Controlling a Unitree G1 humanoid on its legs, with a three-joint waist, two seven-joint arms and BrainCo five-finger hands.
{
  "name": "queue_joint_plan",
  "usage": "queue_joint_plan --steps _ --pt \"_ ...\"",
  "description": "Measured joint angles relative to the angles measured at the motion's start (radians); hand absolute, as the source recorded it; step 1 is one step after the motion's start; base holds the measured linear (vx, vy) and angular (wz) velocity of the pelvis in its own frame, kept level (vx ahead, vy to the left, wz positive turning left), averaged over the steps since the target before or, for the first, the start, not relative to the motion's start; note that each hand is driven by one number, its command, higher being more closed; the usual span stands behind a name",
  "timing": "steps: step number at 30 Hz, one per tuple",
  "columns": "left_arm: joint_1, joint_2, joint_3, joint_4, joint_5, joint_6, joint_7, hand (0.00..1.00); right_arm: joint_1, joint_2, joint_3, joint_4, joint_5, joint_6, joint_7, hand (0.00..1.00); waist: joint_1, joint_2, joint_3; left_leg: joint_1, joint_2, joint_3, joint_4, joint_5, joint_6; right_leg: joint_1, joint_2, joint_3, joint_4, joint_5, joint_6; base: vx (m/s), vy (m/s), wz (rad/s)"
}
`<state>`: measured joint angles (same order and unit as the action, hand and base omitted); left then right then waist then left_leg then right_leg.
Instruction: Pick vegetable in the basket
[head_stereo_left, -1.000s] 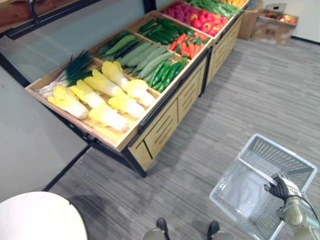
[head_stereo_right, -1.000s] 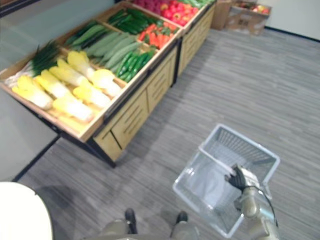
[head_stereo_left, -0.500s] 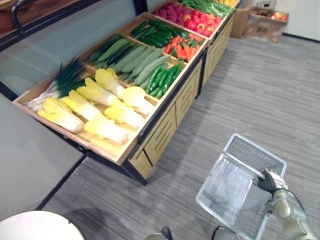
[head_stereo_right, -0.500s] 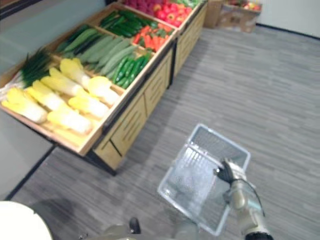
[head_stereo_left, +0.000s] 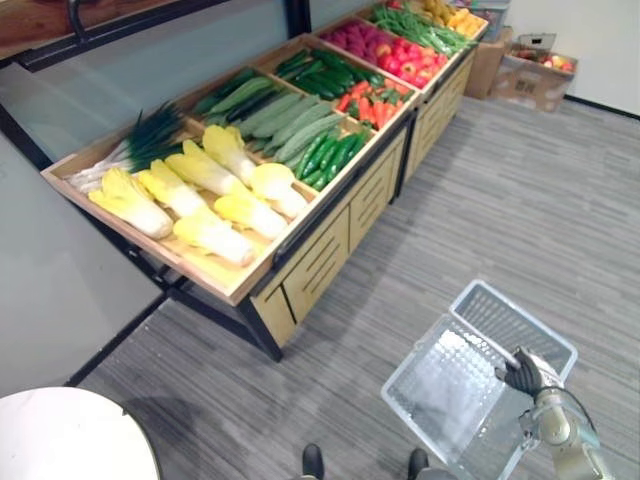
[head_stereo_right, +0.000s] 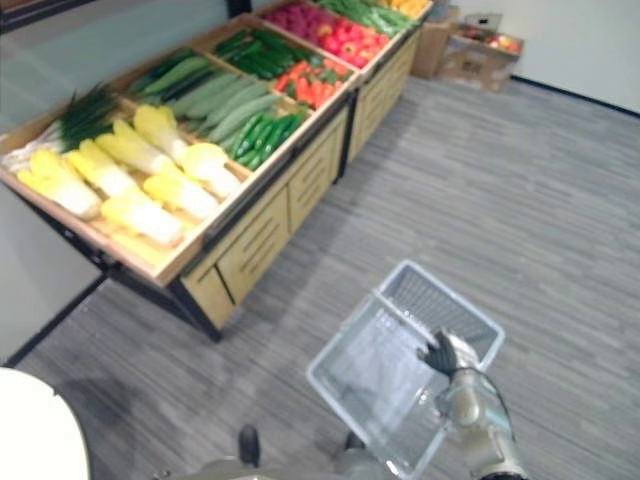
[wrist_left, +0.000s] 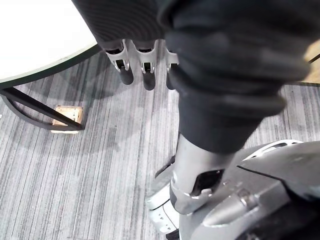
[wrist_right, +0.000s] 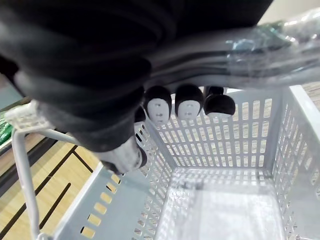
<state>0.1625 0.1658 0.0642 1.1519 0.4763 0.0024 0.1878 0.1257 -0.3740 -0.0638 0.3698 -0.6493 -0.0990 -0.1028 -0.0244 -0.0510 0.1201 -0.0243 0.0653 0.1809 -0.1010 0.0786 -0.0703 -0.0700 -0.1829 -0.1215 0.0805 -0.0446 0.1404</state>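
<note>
My right hand is clenched round the handle of the basket hanging beneath it, the vegetables lie well apart to its left on the wooden stand, and my left hand is relaxed.

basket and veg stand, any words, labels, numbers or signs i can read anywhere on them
No text can be read.
Basket, held by the right robot hand: plain grey mesh, no label showing.
Wooden vegetable stand: no signs or price tags showing.
Cardboard boxes by the far wall: any print is too small to tell.
</note>
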Motion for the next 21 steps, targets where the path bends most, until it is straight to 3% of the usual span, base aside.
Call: queue_joint_plan --steps 4,8,10,13,21 --pt "-0.001 0.001 0.001 -0.002 0.002 0.000 0.001 0.00 0.003 0.010 -0.005 0.004 0.002 0.000 0.000 1.00 0.000 0.000 0.000 0.009 0.000 0.008 0.000 -0.002 -0.001 0.002 0.000 0.009 0.000 0.000 0.000 0.00 0.000 -0.04" --pt "-0.003 0.013 -0.029 -0.061 0.099 -0.014 0.042 0.00 0.008 0.039 -0.017 0.042 0.043 -0.007 -0.019 1.00 -0.001 -0.003 -0.002 0.021 0.008 0.030 0.005 -0.008 -0.004 0.005 0.008 0.022 -0.009 0.011 0.002 0.02 -0.002 -0.15" --pt "-0.006 0.032 -0.078 -0.108 0.141 -0.051 0.067 0.00 0.027 0.050 -0.023 0.061 0.064 -0.019 -0.025 1.00 0.000 -0.003 -0.002 0.030 0.013 0.034 0.006 -0.008 -0.003 0.014 0.013 0.023 -0.010 0.011 0.003 0.05 -0.015 -0.07" --pt "-0.006 0.056 -0.110 -0.137 0.172 -0.143 0.100 0.00 0.077 0.063 -0.034 0.085 0.081 -0.043 -0.046 1.00 0.001 -0.003 -0.015 0.051 0.023 0.038 0.005 -0.014 -0.010 0.043 0.024 0.020 -0.034 0.011 0.003 0.05 -0.023 -0.06" --pt "0.004 0.050 -0.079 -0.113 0.014 -0.100 0.038 0.00 0.092 0.061 -0.060 0.083 0.079 -0.037 -0.045 1.00 0.001 0.008 -0.036 0.078 0.053 0.049 0.006 -0.024 -0.023 0.081 0.053 0.016 -0.065 0.014 -0.001 0.04 -0.029 -0.04"
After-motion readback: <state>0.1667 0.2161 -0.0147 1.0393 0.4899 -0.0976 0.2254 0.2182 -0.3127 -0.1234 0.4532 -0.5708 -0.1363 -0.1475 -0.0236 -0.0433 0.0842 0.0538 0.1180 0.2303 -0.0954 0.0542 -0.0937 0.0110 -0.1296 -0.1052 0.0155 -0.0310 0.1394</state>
